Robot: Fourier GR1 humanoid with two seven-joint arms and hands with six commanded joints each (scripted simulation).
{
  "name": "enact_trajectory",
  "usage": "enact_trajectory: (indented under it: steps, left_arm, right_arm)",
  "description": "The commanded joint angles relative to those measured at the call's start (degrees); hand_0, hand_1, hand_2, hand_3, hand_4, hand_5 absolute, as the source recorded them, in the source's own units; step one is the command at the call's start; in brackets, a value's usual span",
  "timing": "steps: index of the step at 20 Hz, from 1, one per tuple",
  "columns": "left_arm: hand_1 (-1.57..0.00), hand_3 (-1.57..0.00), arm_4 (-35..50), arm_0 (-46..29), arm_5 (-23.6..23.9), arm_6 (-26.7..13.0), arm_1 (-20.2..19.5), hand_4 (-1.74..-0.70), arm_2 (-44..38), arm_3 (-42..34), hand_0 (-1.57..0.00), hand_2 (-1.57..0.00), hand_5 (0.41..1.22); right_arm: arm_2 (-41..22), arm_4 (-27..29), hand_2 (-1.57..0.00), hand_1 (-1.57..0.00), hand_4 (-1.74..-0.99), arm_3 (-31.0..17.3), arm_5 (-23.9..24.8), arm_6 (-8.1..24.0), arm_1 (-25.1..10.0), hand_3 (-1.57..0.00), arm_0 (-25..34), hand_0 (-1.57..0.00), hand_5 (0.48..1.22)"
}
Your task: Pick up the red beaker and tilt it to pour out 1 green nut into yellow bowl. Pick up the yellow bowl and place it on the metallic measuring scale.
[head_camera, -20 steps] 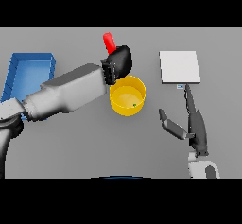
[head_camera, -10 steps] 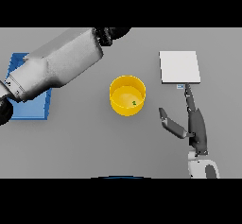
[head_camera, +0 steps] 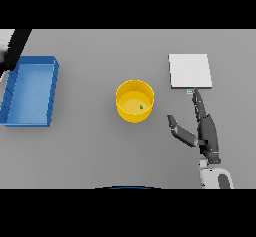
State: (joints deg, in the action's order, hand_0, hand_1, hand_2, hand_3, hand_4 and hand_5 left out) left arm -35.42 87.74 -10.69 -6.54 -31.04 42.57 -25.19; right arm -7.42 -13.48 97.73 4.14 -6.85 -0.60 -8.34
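Note:
The yellow bowl (head_camera: 131, 117) stands at the middle of the table with one small green nut (head_camera: 141, 107) lying inside it. To its upper right sits the metallic measuring scale (head_camera: 190, 70), a flat pale square. My right hand (head_camera: 207, 132) rests on the table just below the scale and to the right of the bowl, open, with straight fingers pointing at the scale and the thumb spread toward the bowl. It touches neither. Only a stretch of my left arm (head_camera: 16, 47) shows at the top left corner; its hand and the red beaker are out of sight.
A blue tray (head_camera: 27, 93) lies at the left edge of the table, just below the left arm.
My left arm swung from over the bowl up and away to the far left, taking the red beaker out of view. A green nut still lies in the bowl. The right hand stayed put.

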Motion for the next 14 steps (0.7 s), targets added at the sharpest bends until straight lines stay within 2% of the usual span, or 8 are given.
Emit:
enact_trajectory:
  steps: [1, 4, 6, 8, 10, 11, 14]
  left_arm:
    - [-1.57, -1.38, 3.25, -2.15, 1.9, 0.77, -1.7, -1.73, -2.53, -0.24, -1.57, -1.56, 1.221]
    - [-1.57, -1.43, 11.74, -8.14, 6.06, 0.34, -5.56, -1.74, -8.3, -1.77, -1.57, -1.57, 1.221]
    - [-1.57, -1.41, 16.69, -13.21, 8.77, -4.14, -8.69, -1.74, -11.21, -6.0, -1.57, -1.57, 1.221]
    - [-1.57, -1.43, 21.78, -19.37, 13.65, -8.66, -10.69, -1.74, -14.16, -10.82, -1.57, -1.57, 1.221]
    - [-1.57, -1.45, 25.73, -26.42, 18.06, -12.42, -12.82, -1.74, -15.64, -17.48, -1.57, -1.57, 1.221]
    - [-1.57, -1.45, 27.75, -29.74, 19.98, -14.97, -13.72, -1.74, -16.47, -20.5, -1.57, -1.57, 1.221]
    - [-1.57, -1.45, 31.51, -39.08, 26.19, -22.05, -14.97, -1.74, -16.73, -28.9, -1.57, -1.57, 1.221]
  right_arm:
    - [-0.09, -0.36, 0.0, 0.0, -1.222, -0.14, 0.27, -0.39, 0.02, 0.0, 0.18, 0.0, 0.59]
    - [0.2, -0.21, 0.0, 0.0, -1.222, -0.24, -0.06, -1.14, -0.79, 0.0, 0.44, 0.0, 0.586]
    - [0.12, -0.55, 0.0, 0.0, -1.223, -0.96, -0.3, -2.29, -1.26, 0.0, 0.1, 0.0, 0.591]
    - [-0.14, -0.78, 0.0, 0.0, -1.217, -0.36, -0.38, -2.73, -1.44, 0.0, -0.43, 0.0, 0.599]
    - [0.01, -1.37, 0.0, 0.0, -1.212, -1.76, -0.21, -0.69, -1.7, 0.0, 1.17, 0.0, 0.61]
    - [-0.31, -1.56, 0.0, 0.0, -1.209, -1.75, -0.51, -1.55, -1.89, 0.0, 0.65, 0.0, 0.62]
    - [-0.4, -2.03, 0.0, 0.0, -1.21, -1.49, -0.65, -1.15, -2.43, 0.0, 1.14, 0.0, 0.649]
